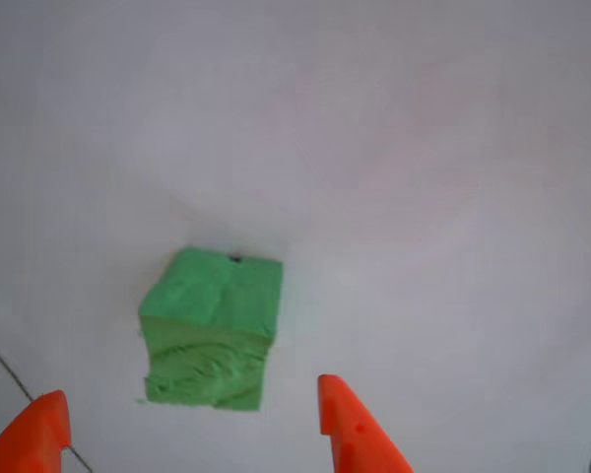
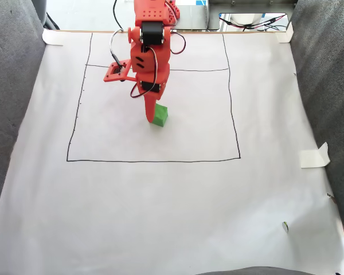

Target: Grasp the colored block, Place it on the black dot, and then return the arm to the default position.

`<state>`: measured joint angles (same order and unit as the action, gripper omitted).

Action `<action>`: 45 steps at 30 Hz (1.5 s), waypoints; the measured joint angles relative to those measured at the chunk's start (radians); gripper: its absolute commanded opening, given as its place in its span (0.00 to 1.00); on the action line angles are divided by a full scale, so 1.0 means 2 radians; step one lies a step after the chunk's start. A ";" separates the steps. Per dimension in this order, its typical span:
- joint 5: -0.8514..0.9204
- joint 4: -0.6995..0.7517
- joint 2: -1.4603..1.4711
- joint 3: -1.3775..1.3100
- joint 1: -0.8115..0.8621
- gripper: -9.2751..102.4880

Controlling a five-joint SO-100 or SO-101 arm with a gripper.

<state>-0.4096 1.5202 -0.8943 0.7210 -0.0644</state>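
So my gripper [image 1: 192,419] is spread wide, nothing in it, both orange fingertips [image 1: 347,424] poking up from the bottom edge of the other view. The colored block [image 1: 213,327] sits on the white paper [image 1: 443,197] a bit ahead of the tips, a little closer to the right one as that view shows it, touching neither. A tiny dark sliver peeks out at the block's far top edge; can't tell what it is.

From the fixed view my arm [image 2: 149,51] hangs down over the drawn square [image 2: 155,161], with the block [image 2: 160,116] just beside my fingertip, inside the square's upper middle. A strip of tape [image 2: 314,156] sits at the paper's right edge.
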 measured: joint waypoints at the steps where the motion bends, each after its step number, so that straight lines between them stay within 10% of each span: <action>1: 0.003 -0.009 -0.017 0.022 -0.001 0.38; 18: 0.030 -0.128 -0.528 0.555 0.002 0.26; 23: 0.025 -0.117 -0.692 0.680 -0.021 0.08; 45: 0.104 -0.186 -1.119 0.987 -0.012 0.08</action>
<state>-0.2025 1.1474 -3.1324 2.6952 -0.0890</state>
